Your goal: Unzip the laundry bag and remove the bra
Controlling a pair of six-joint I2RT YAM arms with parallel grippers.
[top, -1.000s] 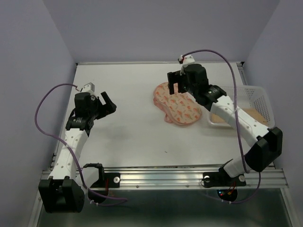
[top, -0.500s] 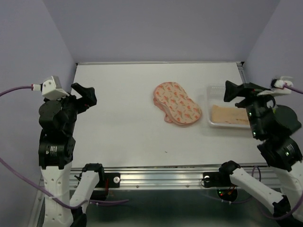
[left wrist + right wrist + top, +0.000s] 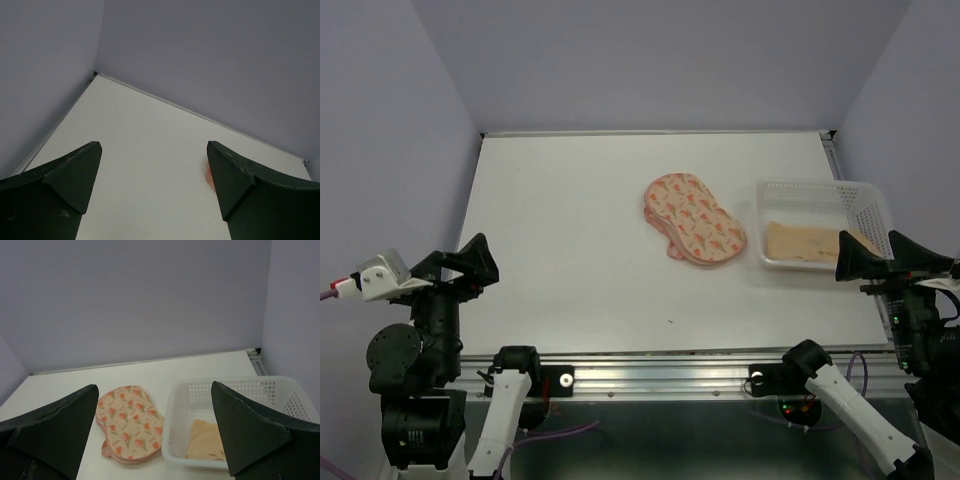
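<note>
**Task looks done: bra is out of bag**

The bra [image 3: 805, 243] lies in the basket [image 3: 810, 186], just beside the laundry bag [image 3: 695, 222] on the bench [image 3: 570, 220]. Left fingers [image 3: 60, 180] and right fingers [image 3: 250, 425] are apart, holding nothing. Prob. 0 steps left.

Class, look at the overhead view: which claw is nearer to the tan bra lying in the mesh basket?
Right. The right claw hangs open at the near right corner of the basket holding the bra; the left claw sits by the near left edge of the table.
</note>
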